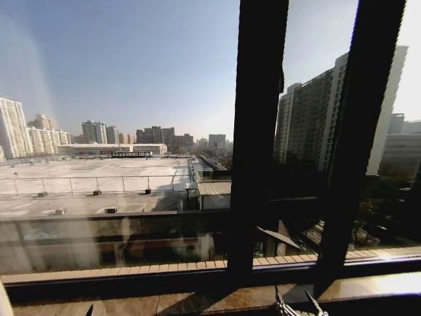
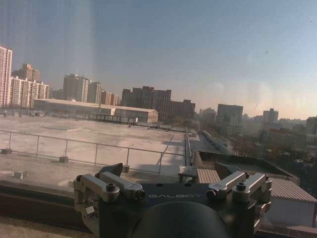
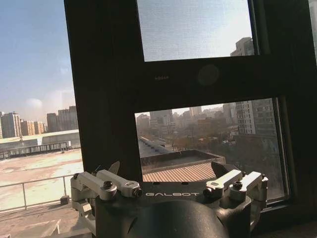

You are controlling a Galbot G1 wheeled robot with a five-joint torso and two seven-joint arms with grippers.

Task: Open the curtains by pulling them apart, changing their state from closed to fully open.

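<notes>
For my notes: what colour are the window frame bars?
The window frame bars are dark, almost black; best in the head view.

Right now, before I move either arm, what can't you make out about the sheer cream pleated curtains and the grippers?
- How far apart the curtains are: the head view's side edges cut off the window's sides. A pale sliver in its corner is too little to identify.
- Reach of the left gripper and right gripper: cropped by the head view's bottom edge.
- Whatever lies behind the dark metal window frame bars.
</notes>
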